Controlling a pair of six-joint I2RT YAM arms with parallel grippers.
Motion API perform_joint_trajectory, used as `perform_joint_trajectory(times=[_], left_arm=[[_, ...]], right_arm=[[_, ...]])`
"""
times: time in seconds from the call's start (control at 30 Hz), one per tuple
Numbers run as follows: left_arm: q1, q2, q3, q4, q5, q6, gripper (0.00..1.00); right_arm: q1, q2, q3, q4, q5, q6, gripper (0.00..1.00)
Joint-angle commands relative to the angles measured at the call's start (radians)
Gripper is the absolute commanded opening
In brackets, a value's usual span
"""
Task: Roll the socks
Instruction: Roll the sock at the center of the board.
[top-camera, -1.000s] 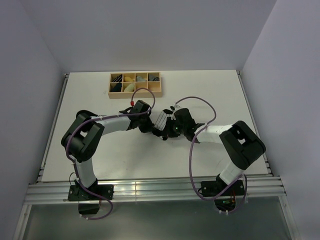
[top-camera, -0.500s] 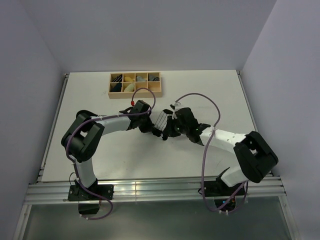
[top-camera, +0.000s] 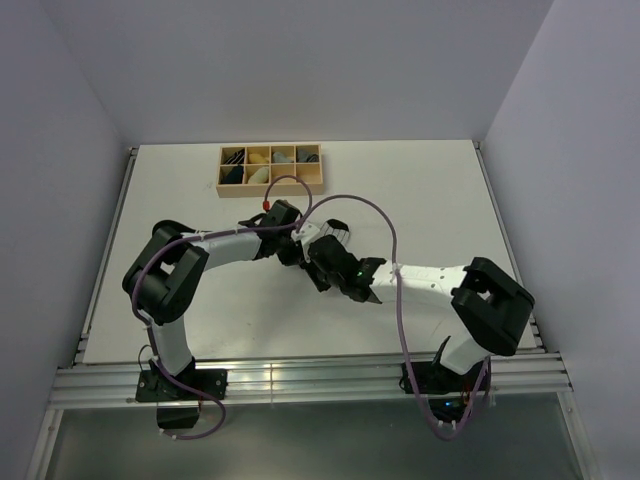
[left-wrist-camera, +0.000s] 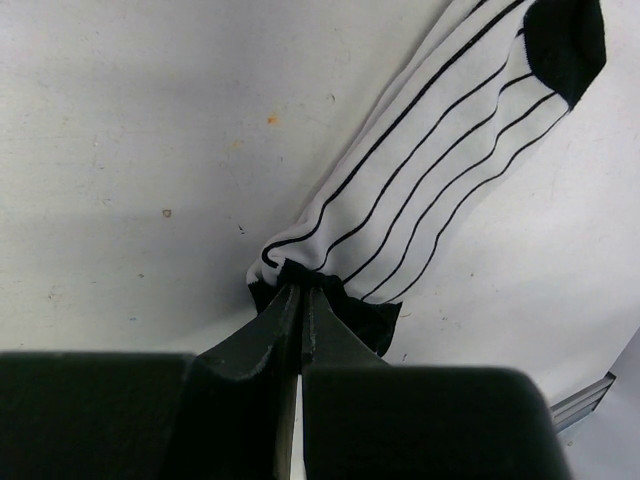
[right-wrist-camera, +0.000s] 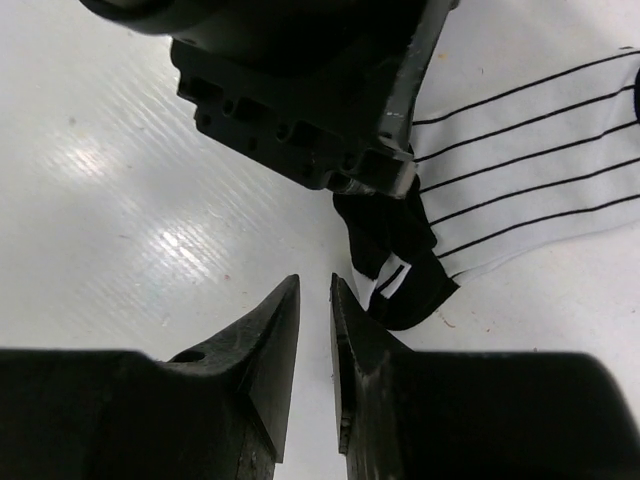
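Surface: a white tabletop (top-camera: 430, 190) is enclosed by pale grey walls (top-camera: 300, 70); a wooden compartment box (top-camera: 300, 189) holding sock rolls (top-camera: 257, 172) is set by the far edge, left of the middle.
Socks: the white striped sock (left-wrist-camera: 440, 170) is laid out about the middle of the tabletop, its far black end pointed away from the left gripper (left-wrist-camera: 298, 292). Its near black end (right-wrist-camera: 395, 275), white bands showing, is bunched just under that gripper.
Left hold: the left gripper is clamped on the near black end of the white striped sock; whether any other black fabric is pinched too cannot be told.
Right side: the right gripper (right-wrist-camera: 315, 300) is held just beside the near black end, jaws slightly apart, nothing between them.
Handling: the knit is judged light, limp and thin, easily creased or dragged. A hold is best taken at one end through both layers, and the roll kept pinched so it is not sprung open.
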Motion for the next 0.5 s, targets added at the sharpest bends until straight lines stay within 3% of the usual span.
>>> perform_joint_trajectory(times=[0.0, 0.47], left_arm=[[-0.004, 0.030, 0.002, -0.110, -0.029, 0.047, 0.08], [-0.004, 0.039, 0.016, -0.124, -0.026, 0.065, 0.08]], right_arm=[[0.023, 0.036, 0.051, -0.001, 0.075, -0.063, 0.26], [0.024, 0.118, 0.065, 0.004, 0.121, -0.081, 0.29]])
